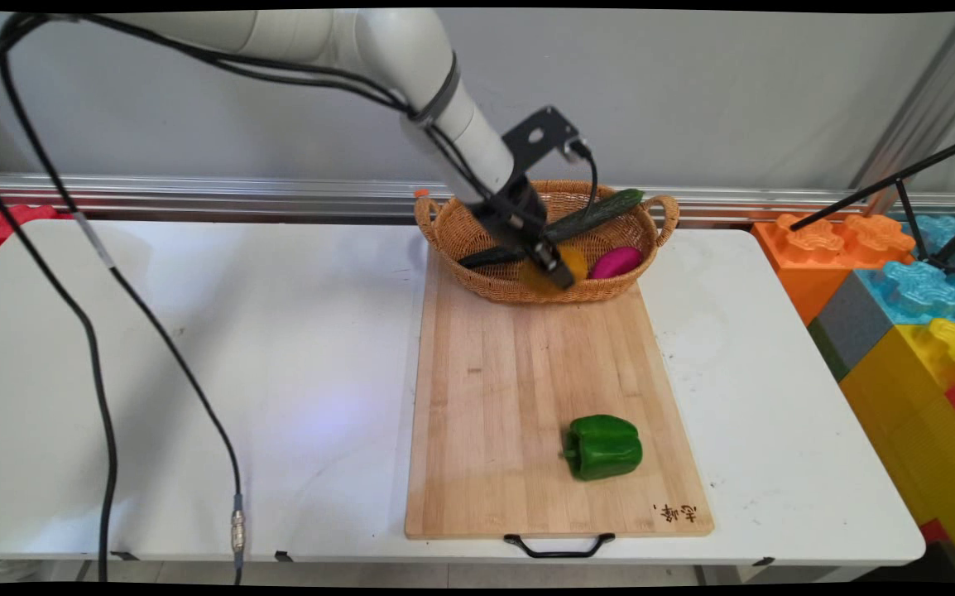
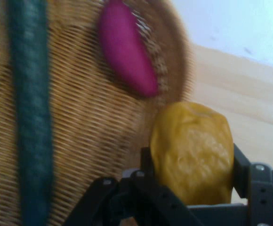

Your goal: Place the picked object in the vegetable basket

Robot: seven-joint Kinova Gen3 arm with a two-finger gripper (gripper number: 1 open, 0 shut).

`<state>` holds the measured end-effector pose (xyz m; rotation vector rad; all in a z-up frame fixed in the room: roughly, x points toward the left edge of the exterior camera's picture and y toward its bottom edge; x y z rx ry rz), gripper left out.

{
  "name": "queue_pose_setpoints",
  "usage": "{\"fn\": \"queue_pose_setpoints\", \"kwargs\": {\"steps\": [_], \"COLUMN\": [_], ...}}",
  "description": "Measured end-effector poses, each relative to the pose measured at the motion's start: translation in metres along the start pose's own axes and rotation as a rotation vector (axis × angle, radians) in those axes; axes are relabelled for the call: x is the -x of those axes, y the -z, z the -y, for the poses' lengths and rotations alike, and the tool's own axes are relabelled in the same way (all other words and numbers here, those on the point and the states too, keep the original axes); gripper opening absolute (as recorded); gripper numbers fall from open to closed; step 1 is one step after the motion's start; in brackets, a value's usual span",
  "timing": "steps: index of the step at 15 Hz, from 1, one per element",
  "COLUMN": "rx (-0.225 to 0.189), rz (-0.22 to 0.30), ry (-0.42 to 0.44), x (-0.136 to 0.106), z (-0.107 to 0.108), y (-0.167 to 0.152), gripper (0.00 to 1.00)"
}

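Note:
My gripper hangs over the near side of a wicker basket and is shut on a lumpy yellow fruit, which shows as a yellow patch behind the fingers in the main view. In the basket lie a long dark green cucumber, seen also as a cucumber at the left of the hand view, and a magenta eggplant-like piece, the same magenta piece in the hand view. A green bell pepper lies on a wooden cutting board.
The basket stands at the far end of the cutting board on the white table. Black cables hang at the left. Large coloured foam blocks stand off the table's right side, with a black tripod leg above them.

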<state>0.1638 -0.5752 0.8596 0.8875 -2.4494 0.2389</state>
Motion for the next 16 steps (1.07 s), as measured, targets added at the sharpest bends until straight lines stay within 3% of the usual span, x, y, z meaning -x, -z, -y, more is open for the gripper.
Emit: {"fn": "queue_pose_setpoints", "kwargs": {"steps": [6,12,13,16], "rx": [-0.102,-0.113,-0.114,-0.119], "rz": [-0.038,-0.042,-0.047,-0.069], "ry": [0.019,0.041,0.040,0.026], "x": [-0.010,-0.005,-0.007,-0.020], "z": [0.040,0.060,0.061,0.064], "y": [-0.027,-0.074,-0.078,-0.083], "gripper": [0.00,0.00,1.00,1.00]}}
